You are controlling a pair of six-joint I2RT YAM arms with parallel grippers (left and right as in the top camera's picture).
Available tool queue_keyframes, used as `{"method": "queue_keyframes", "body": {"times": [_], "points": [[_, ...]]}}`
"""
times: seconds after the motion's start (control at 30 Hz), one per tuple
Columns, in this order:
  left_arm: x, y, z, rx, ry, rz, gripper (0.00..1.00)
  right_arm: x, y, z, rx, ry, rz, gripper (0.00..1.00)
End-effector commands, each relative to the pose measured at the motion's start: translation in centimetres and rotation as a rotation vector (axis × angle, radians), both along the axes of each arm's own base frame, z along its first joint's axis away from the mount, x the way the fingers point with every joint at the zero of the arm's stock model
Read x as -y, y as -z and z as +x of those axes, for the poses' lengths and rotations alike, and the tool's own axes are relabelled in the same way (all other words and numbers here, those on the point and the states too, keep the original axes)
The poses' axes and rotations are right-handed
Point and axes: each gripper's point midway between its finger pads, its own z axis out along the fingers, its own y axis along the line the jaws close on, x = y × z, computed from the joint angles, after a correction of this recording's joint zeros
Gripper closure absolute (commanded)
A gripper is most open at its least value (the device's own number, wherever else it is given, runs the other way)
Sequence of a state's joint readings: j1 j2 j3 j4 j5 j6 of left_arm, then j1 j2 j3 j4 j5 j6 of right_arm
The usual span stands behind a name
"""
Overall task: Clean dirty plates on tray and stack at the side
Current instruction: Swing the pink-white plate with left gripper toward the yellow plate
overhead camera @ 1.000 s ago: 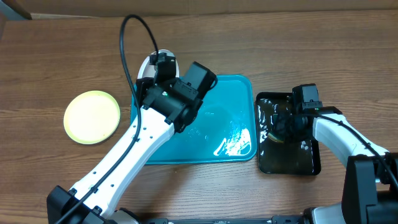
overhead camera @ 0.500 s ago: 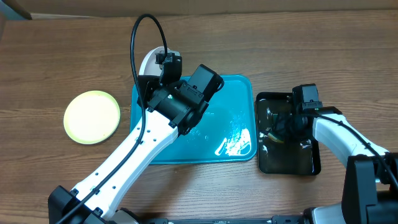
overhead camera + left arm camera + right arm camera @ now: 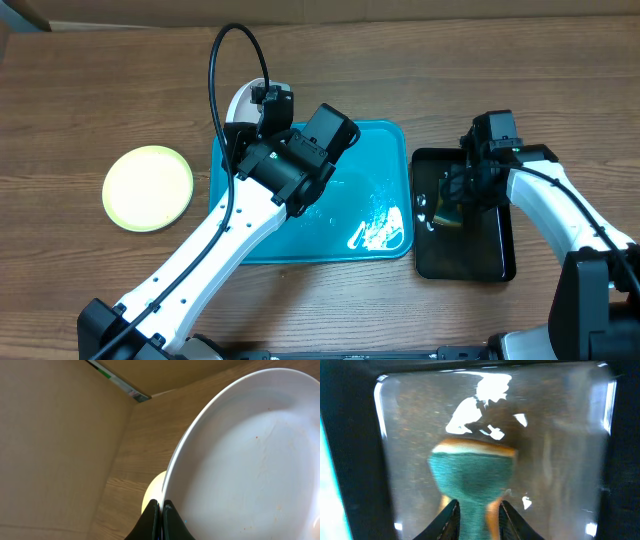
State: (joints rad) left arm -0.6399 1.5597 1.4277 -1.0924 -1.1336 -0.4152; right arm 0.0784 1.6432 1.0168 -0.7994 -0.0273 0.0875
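Note:
My left gripper (image 3: 266, 108) (image 3: 161, 508) is shut on the rim of a white plate (image 3: 236, 104) (image 3: 240, 460) and holds it tilted above the far left corner of the turquoise tray (image 3: 370, 160). Faint orange specks show on the plate. A pale yellow-green plate (image 3: 148, 187) lies on the table left of the tray; its edge shows in the left wrist view (image 3: 151, 494). My right gripper (image 3: 449, 203) (image 3: 476, 515) is part open above a green and orange sponge (image 3: 470, 472) in the black tray (image 3: 470, 255). A second white plate is out of view.
The turquoise tray has wet glare patches (image 3: 378, 230) near its front right corner. The black tray (image 3: 560, 435) holds shiny liquid. A cardboard wall (image 3: 55, 435) stands behind the table. The left arm's cable (image 3: 215, 70) loops above the tray.
The left arm has moved the white plate only slightly, then held still. The right gripper has let go of the sponge and risen a little over the black tray.

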Motion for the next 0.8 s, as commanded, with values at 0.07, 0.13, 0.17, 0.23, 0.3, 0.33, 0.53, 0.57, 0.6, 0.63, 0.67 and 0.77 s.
{"method": "queue_keyframes", "body": {"times": [0.07, 0.13, 0.17, 0.23, 0.3, 0.33, 0.53, 0.57, 0.6, 0.63, 0.67, 0.77], "points": [[-0.1, -1.4, -0.1, 0.039, -0.001, -0.032, 0.96, 1.2, -0.5, 0.3, 0.007, -0.004, -0.072, 0.71], [-0.1, -1.3, -0.2, 0.03, 0.002, -0.034, 0.96, 0.7, -0.6, 0.2, 0.005, 0.004, -0.04, 0.7], [0.0, -1.1, -0.3, 0.021, 0.005, -0.037, 0.96, 0.3, -0.8, 0.3, 0.006, -0.001, -0.015, 0.69], [0.0, -0.6, -0.3, -0.005, 0.009, -0.06, 0.96, -0.5, -1.5, 0.4, 0.015, -0.01, 0.03, 0.68], [-0.3, 0.2, -0.3, -0.039, 0.007, -0.096, 0.96, -1.0, -2.6, 0.6, 0.029, -0.015, 0.06, 0.67], [-0.5, 0.6, -0.3, -0.054, 0.0, -0.116, 0.96, -1.1, -3.2, 0.7, 0.037, -0.011, 0.067, 0.66], [-3.8, 1.3, -0.4, -0.065, -0.114, -0.162, 0.96, -1.1, -6.8, 0.5, 0.053, -0.001, 0.07, 0.61], [-4.2, 1.6, -0.4, -0.077, -0.125, -0.178, 0.96, -1.1, -7.1, 0.3, 0.051, -0.001, 0.07, 0.61], [-4.4, 2.1, -0.5, -0.097, -0.132, -0.209, 0.96, -1.1, -7.3, 0.2, 0.049, -0.001, 0.069, 0.61], [-4.5, 2.9, -0.6, -0.129, -0.136, -0.255, 0.96, -1.1, -7.5, 0.0, 0.046, 0.0, 0.07, 0.61], [-4.7, 3.7, -0.7, -0.161, -0.143, -0.304, 0.96, -1.0, -7.5, -0.2, 0.041, 0.0, 0.069, 0.61], [-5.3, 5.6, -1.0, -0.233, -0.178, -0.463, 0.96, -1.0, -7.5, -0.6, 0.027, 0.0, 0.068, 0.61]]}}
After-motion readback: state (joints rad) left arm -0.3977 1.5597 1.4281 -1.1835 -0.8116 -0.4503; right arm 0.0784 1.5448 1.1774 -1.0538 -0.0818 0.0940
